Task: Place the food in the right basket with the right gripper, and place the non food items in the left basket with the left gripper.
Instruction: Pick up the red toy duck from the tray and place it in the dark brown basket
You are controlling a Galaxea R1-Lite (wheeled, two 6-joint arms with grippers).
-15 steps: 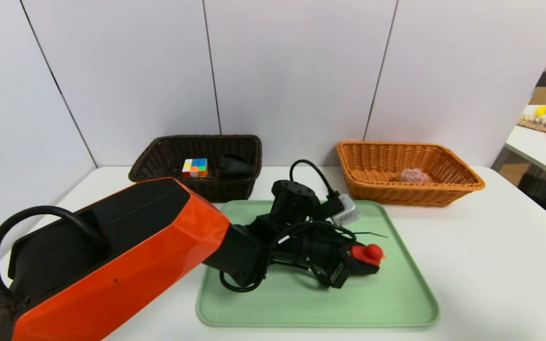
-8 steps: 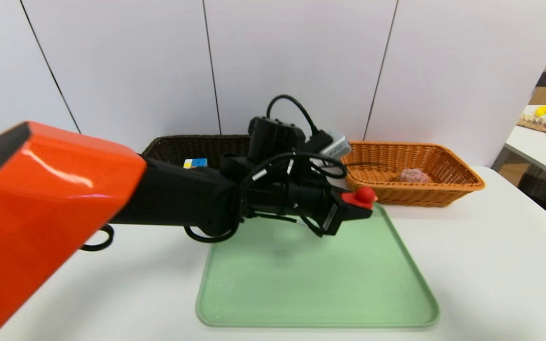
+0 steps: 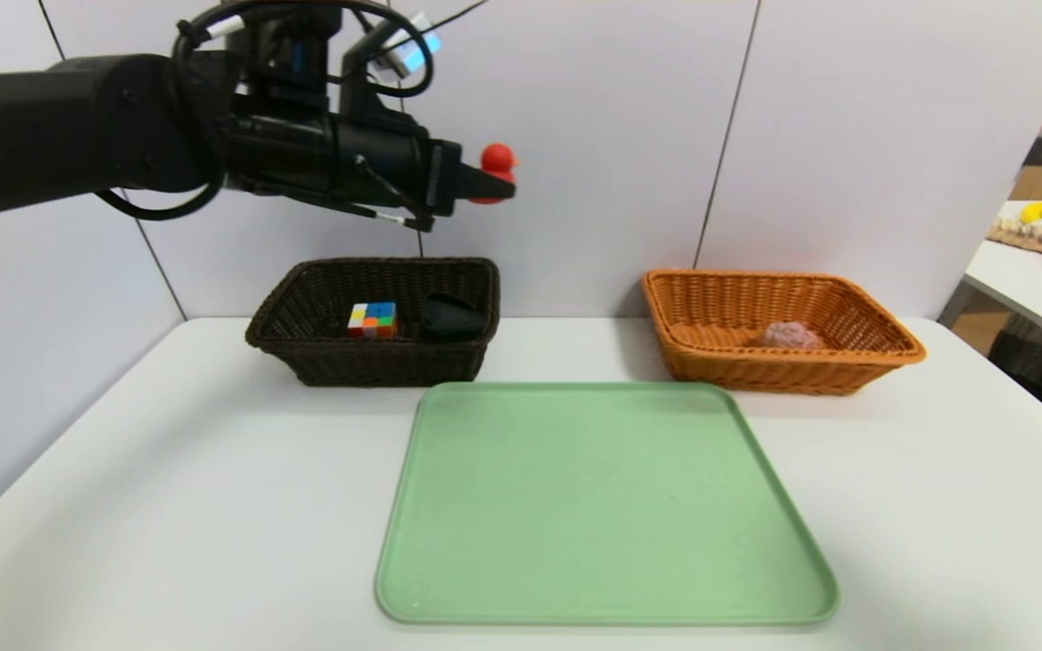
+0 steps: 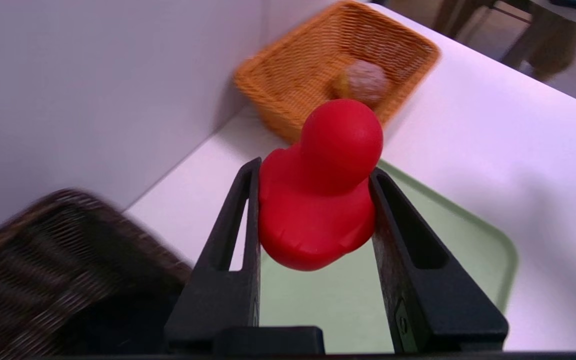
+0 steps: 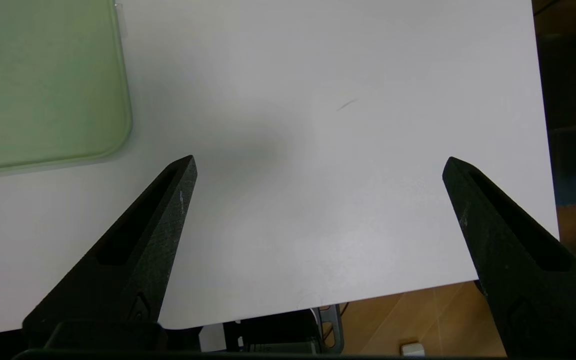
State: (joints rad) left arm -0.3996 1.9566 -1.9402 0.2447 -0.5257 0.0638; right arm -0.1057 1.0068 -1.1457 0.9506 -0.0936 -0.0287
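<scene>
The left gripper (image 3: 496, 188), fingers clamped on the red duck (image 3: 496, 165), hangs seemingly above the left basket (image 3: 376, 362); the right gripper (image 5: 318, 162) rests with its 2 fingers apart.

A small red rubber duck (image 3: 496, 163) is gripped by its body between the fingers of the left pincer (image 4: 313, 185) and is held high in the air, above the right end of the dark brown wicker basket (image 3: 376, 357). Inside that basket a multicoloured puzzle cube (image 3: 372, 319) is seen beside a black glasses case (image 3: 451, 317). A round bun with a pinkish crackled top (image 3: 790, 335) is found in the orange-tan wicker basket (image 3: 783, 366), set well apart to the right on the tabletop.
</scene>
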